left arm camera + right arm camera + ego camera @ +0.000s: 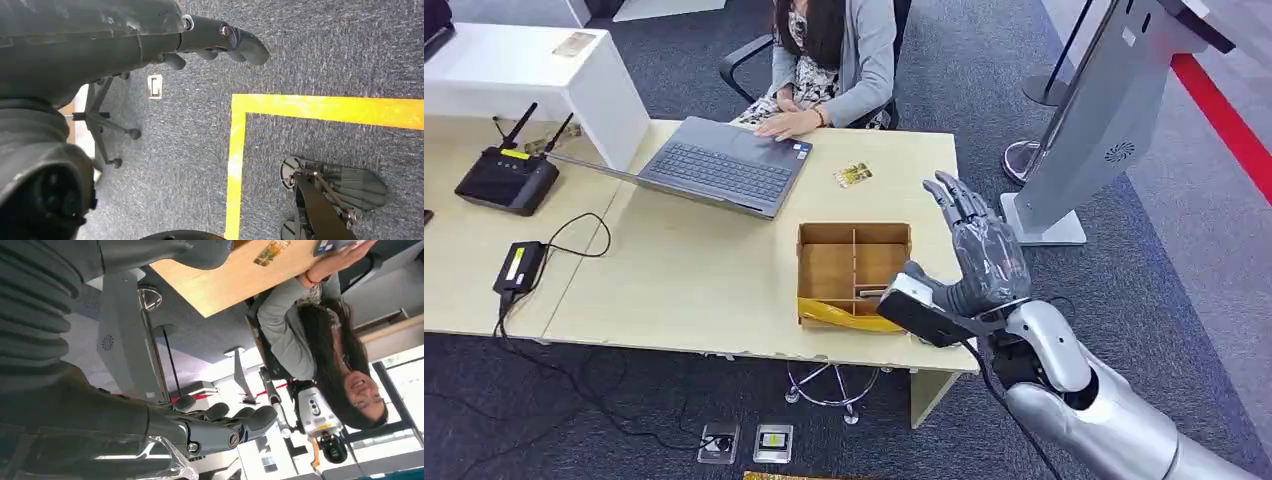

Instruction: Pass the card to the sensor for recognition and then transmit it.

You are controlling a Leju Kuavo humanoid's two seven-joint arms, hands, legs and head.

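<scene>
Card (852, 175) lies on the table, right hand's (979, 250) fingers spread, empty.

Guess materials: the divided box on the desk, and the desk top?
Divided box: looks like thin unfinished plywood or fibreboard, with a matte tan face and slotted partitions. Desk top: pale wood-look laminate or veneer, probably; smooth, even, with a faint sheen.

Table (684, 270) bears laptop (724, 168), card (852, 175), tray (854, 275), seemingly router (506, 178).
</scene>
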